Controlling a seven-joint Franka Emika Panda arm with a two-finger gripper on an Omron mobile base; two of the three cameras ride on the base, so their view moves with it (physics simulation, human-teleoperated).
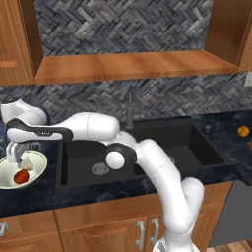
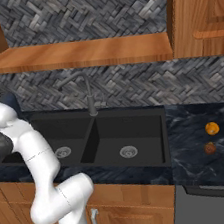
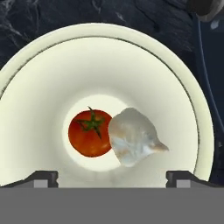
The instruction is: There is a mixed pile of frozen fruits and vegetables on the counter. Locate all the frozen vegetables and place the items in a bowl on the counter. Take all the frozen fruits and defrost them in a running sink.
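Far left on the tabletop [image 1: 44, 194]: bowl [image 1: 37, 173] with tomato [image 3: 89, 133] touching garlic bulb [image 3: 133, 136] at its centre, gripper [image 3: 112, 177] above, spread wide, empty. Mid-scene: sink [image 2: 107, 135]. Far right: orange fruit [image 2: 212, 128], likely light, hard, slick and prone to rolling; best pinched across its widest middle.

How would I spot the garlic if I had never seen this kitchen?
Start at the black sink, then look left along the dark counter to the cream bowl. Two items lie inside, touching; the garlic is the pale lumpy one, beside a smooth red tomato.
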